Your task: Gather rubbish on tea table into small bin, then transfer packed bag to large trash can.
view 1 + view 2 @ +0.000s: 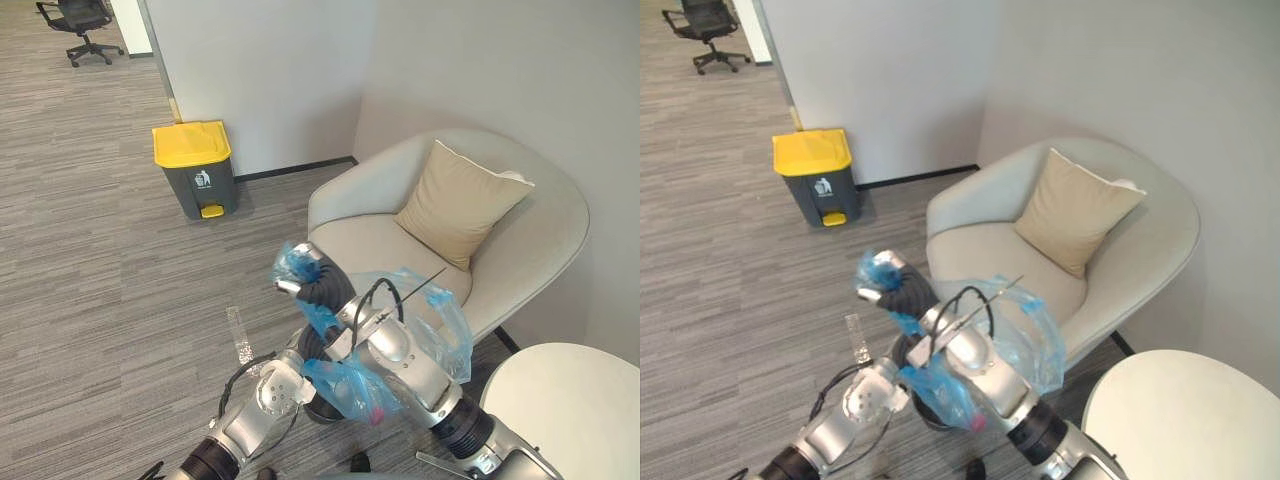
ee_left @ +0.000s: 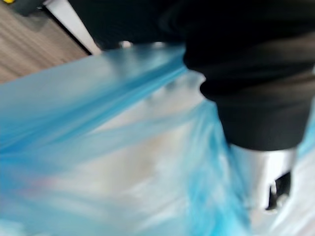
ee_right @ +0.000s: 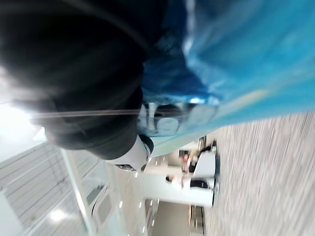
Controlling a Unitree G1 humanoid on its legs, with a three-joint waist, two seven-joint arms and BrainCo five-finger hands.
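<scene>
Office corner with a grey carpet floor (image 1: 100,250) and white walls. A cream armchair (image 1: 360,240) with a tan cushion (image 1: 460,200) sits at centre right, and the edge of a round white surface (image 1: 570,400) shows at the lower right. The large trash can (image 1: 195,168) — grey, with a closed yellow lid — stands against the wall at the upper left.

Low in the middle of the frame, both arms meet around a translucent blue bag (image 1: 345,385). The right hand (image 1: 312,282), reaching in from the lower right, has its fingers curled tight on a bunched end of the plastic, held above the carpet. From that grip the bag runs down and to the lower right along the right forearm. Its fuller part hangs at lower centre with something pinkish inside. The left hand (image 2: 263,172) comes in from the lower left and sits against the plastic. Whether its fingers are closed on the bag cannot be told.

The large trash can lies up and to the left of the bag, well apart across the carpet. The right hand's grip is the end of the bag nearest the can, so the carry likely depends on that hand — and the lid would need opening first.
</scene>
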